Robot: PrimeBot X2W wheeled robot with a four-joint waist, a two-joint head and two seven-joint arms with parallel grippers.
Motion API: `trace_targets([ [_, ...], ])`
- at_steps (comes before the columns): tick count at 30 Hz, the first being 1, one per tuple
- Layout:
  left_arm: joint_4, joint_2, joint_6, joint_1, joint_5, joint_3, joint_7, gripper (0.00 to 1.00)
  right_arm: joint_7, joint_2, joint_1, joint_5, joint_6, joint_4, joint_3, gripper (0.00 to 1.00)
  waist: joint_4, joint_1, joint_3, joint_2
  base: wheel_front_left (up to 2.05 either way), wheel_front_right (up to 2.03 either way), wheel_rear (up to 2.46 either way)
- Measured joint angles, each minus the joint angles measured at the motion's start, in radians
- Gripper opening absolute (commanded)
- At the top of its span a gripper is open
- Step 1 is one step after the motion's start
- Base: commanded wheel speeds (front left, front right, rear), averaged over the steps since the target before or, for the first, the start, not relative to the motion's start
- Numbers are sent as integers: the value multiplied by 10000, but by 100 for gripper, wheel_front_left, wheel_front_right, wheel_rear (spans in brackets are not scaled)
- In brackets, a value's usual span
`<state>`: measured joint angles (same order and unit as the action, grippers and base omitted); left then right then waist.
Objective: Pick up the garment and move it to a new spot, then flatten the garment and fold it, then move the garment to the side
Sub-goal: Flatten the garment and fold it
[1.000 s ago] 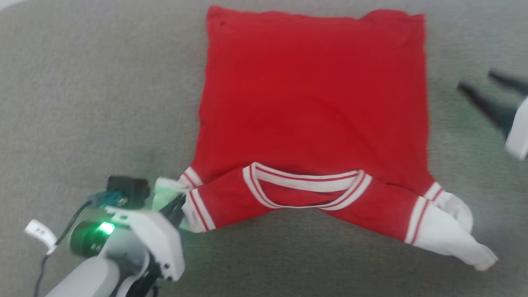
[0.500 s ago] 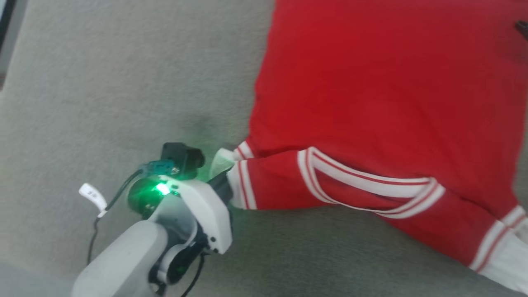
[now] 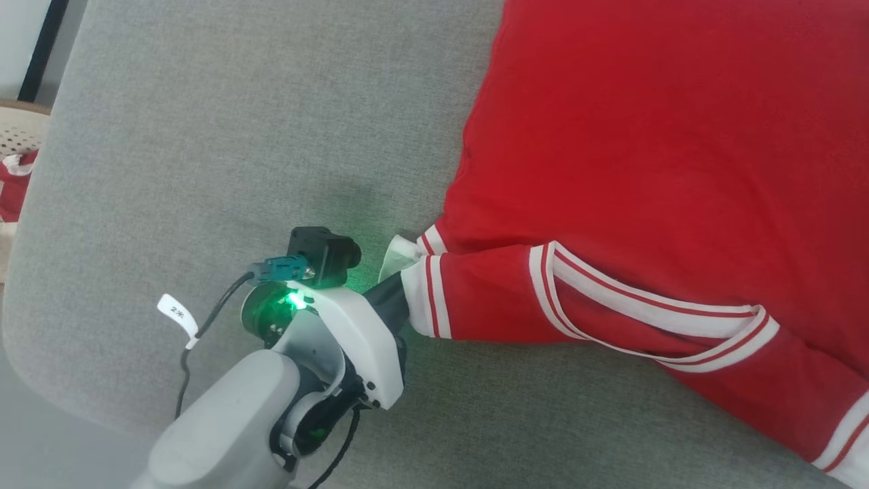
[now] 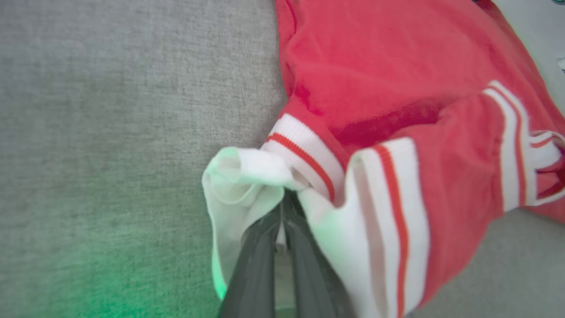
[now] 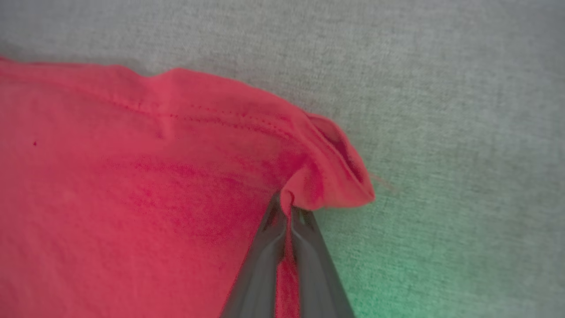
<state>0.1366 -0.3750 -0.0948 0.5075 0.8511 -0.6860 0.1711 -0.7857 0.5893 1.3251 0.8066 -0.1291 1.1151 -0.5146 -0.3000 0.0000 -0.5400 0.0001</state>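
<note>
Left claw (image 4: 282, 216) angled in, pinching the garment (image 3: 645, 170) (white sleeve bunched around tips); right claw (image 5: 289, 206) pinching red hem corner.

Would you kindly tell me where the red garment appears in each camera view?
Head view: the garment fills the right side, sleeve clamped by the left gripper.
Left wrist view: garment upper right, white sleeve at centre.
Right wrist view: garment left and centre, corner clamped by the right gripper.
Shared landmark: the grey cushion beneath it.
</note>
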Motion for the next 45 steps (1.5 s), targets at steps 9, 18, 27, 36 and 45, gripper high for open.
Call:
trace_targets([
  [9, 213, -362, -153, -117, 203, 339, -12, 0, 84, 119, -979, 278, -15, -1672, -635, 0, 708, 0, 365, 0, 0, 0, 0],
  [18, 303, -966, -502, -240, 201, 602, 107, 0, 188, 732, -3030, 1398, -25, -4347, -1009, 0, 1688, -1, 954, 0, 0, 0, 0],
  [27, 42, -1802, -890, -703, 247, 940, 267, 0, 288, 1492, -6006, 2102, -25, -7459, -610, 0, 2866, -1, 1633, -1, 0, 0, 0],
  [36, -520, -2146, -1218, -937, 284, 1076, 474, 0, 663, 1271, -9220, 1939, -25, -9298, 1141, 0, 3516, -1, 1797, 0, 0, 0, 0],
  [45, -665, -2217, -1289, -932, 286, 1095, 510, 0, 1601, -192, -10323, 685, -40, -9106, 2711, 42, 3507, 0, 1584, 0, 0, 0, 0],
])
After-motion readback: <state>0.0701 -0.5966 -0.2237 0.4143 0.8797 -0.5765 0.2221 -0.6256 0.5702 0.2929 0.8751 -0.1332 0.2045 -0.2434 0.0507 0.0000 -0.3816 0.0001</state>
